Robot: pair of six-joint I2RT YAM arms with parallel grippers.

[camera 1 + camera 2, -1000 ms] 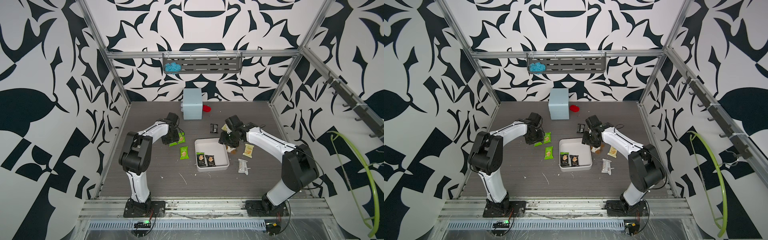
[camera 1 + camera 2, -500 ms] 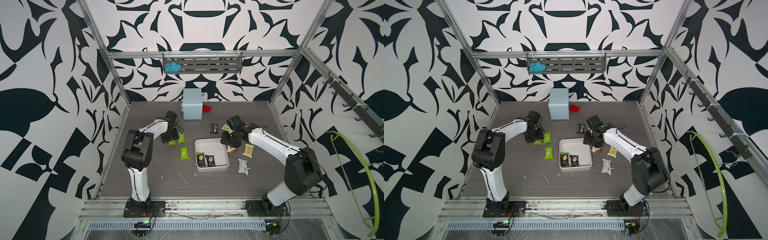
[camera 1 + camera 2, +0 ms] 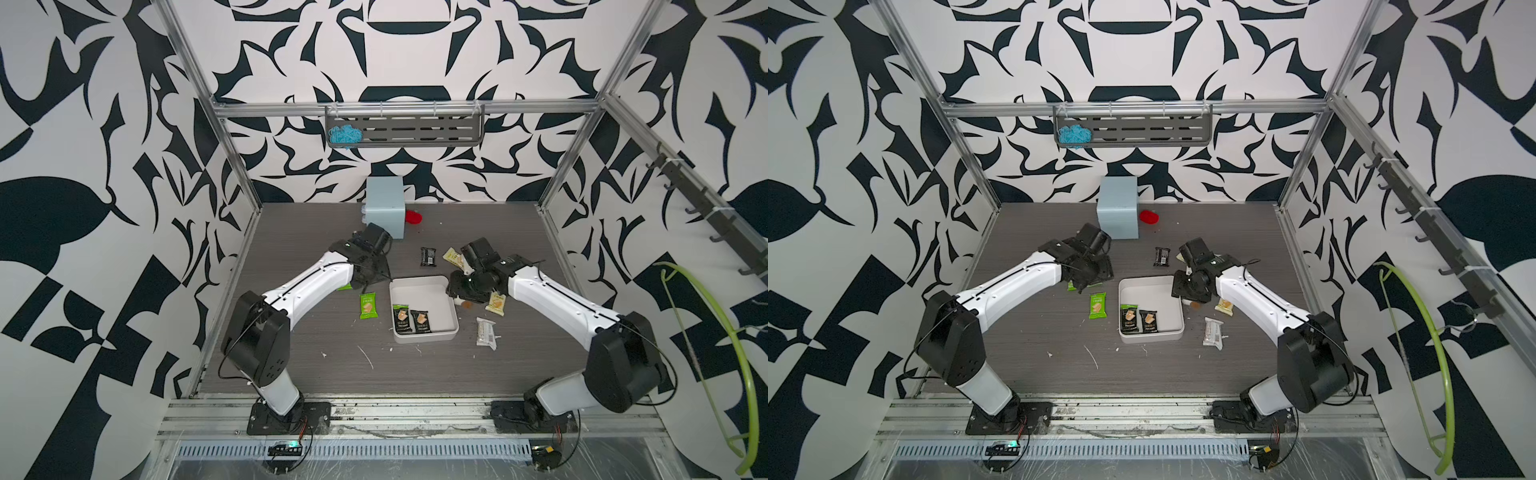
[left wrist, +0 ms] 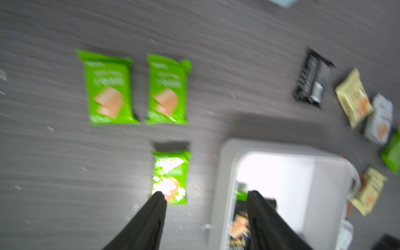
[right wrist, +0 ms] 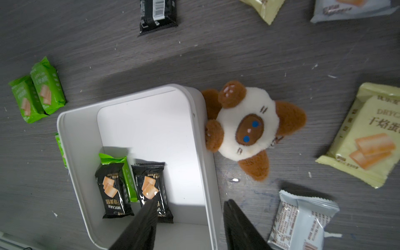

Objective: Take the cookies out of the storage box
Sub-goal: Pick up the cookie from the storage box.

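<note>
Near the middle of the desk (image 3: 291, 365) sits the white box (image 3: 432, 291). Inside it, at its front-left corner, lie three cookies (image 3: 401, 322): two black packets (image 5: 113, 190) side by side, one of them resting on a green packet (image 5: 128, 175).

More packets lie around the box on the desk. A lone green one (image 3: 368, 305) is just outside the left wall. A green pair (image 4: 108, 88) lies side by side nearer the left edge, under the left arm. Toward the far edge are a far black packet (image 3: 428, 256) and a cream packet (image 3: 453, 257). Toward the right edge are a second cream packet (image 3: 496, 302) and a white packet (image 3: 486, 332). A plush toy (image 5: 246, 125) rests against the outside of the right wall.

The left pincer (image 4: 205, 193) has its jaws partly apart and holds nothing. It hangs above the box's left wall, in a blurred view. The right pincer (image 5: 190, 201) is also partly apart and empty. It straddles the right wall, with one finger (image 5: 142, 223) over a black packet and the other outside the wall. Whether it touches anything cannot be told.

A light-blue cabinet (image 3: 384, 208) stands at the far edge.
</note>
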